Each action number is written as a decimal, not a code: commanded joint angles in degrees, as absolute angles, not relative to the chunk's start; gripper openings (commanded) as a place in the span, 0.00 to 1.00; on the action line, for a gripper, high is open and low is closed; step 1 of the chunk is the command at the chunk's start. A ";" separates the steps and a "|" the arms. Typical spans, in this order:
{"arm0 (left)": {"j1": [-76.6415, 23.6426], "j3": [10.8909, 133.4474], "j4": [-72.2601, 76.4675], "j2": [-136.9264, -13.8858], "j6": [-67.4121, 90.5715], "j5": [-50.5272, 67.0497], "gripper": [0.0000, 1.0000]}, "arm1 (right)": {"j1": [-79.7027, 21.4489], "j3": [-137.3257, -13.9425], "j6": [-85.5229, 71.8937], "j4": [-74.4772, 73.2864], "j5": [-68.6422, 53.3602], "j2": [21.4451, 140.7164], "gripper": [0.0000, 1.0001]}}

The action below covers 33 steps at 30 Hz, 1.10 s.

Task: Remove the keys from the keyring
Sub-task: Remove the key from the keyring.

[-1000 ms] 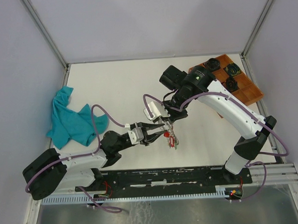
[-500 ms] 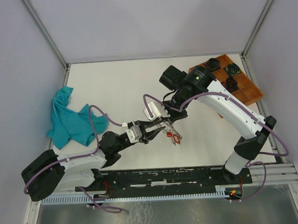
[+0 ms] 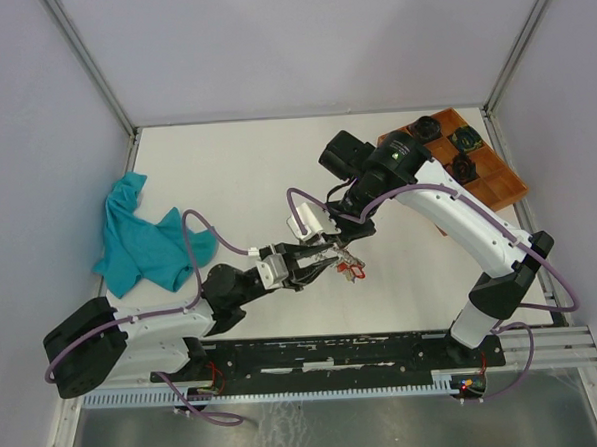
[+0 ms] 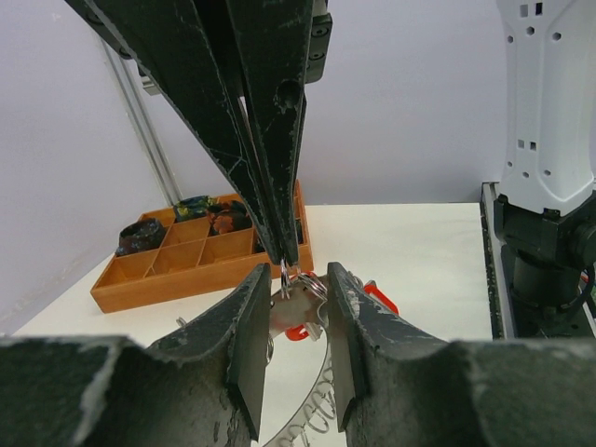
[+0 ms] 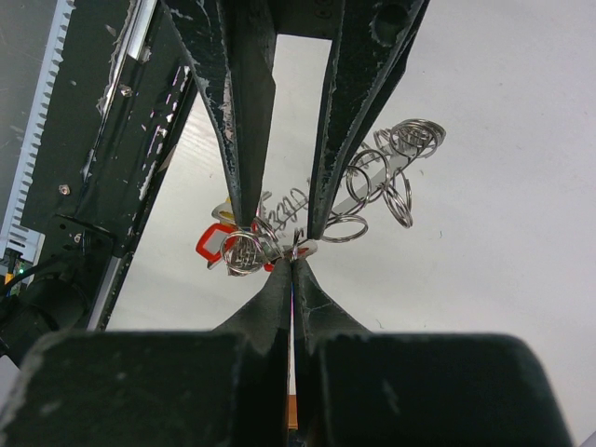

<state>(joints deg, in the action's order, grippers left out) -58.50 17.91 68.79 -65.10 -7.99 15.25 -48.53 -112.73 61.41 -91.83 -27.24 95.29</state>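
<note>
Left wrist camera gives me my own left hand (image 4: 296, 279) part open around the keys (image 4: 296, 312). The pads are on either side of a pale flat piece with small rings on it, though I cannot tell whether that piece is a key head or a tag. The keyring (image 4: 321, 410), a coil of springy wire, hangs just under the fingers, and a red tag (image 4: 377, 300) sticks out on the right side of the bunch.

From above, the dark fingers (image 4: 270, 140) of the other arm come down and meet right at the top of the bunch. On the right wrist camera, my right hand (image 5: 293, 267) is pinched fully together on a thin wire loop (image 5: 294, 250), with no gap between the tips. Looser silver rings and a length of coil spread out beyond it, past the left hand's fingers.

On the top view, the two hands meet tip to tip over the surface (image 3: 236, 177). They are nearer its near edge than its far edge, about midway between the left and right edges, and the bunch dangles just to the right of them. An orange compartment tray (image 3: 499, 185) with a few dark objects sits at the far right corner. A teal cloth (image 3: 145, 247) lies crumpled along the left edge, well apart from both hands.
</note>
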 commanded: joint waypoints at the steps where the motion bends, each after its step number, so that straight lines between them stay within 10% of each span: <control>1: -59.40 21.56 67.51 -64.91 -8.93 12.70 0.37 | -48.78 -115.25 62.14 -100.83 -29.74 93.19 0.01; 29: -59.85 25.73 52.82 -62.85 -12.55 8.17 0.23 | -49.01 -115.40 62.14 -100.90 -30.01 93.37 0.01; 33: -59.85 26.45 51.07 -62.47 -12.72 8.10 0.03 | -49.04 -115.32 62.18 -100.89 -30.02 93.41 0.01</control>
